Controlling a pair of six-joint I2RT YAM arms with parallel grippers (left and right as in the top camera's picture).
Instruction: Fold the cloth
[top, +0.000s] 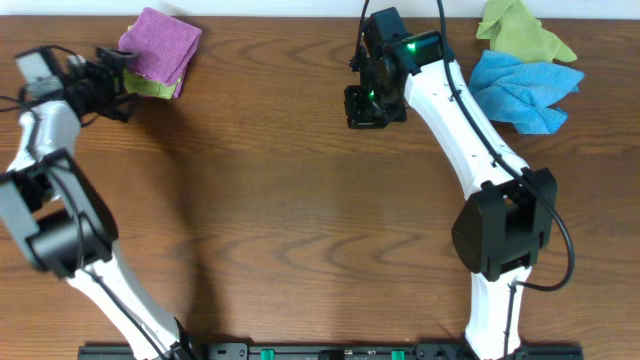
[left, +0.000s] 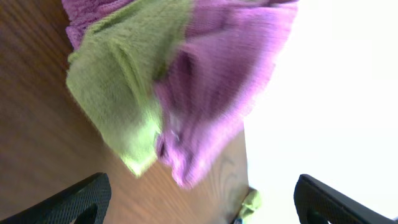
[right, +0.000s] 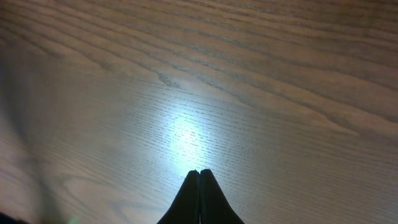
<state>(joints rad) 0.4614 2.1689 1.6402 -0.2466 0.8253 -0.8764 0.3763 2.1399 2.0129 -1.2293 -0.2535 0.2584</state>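
Here, my left gripper (top: 118, 78) stood wide open, empty, beside the far-left folded purple microfibre cloth (top: 160, 38); my right gripper (right: 199, 174) was fully closed, empty.

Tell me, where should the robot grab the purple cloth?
Probably the corner of the purple cloth that pokes out past the green cloth, toward the left gripper. Come in from that side, since the free corner lines up with its open jaws.

Cloth (top: 160, 40) atop second cloth (top: 152, 88), far-left on table (top: 280, 220) — cloth pair (top: 515, 62) far-right
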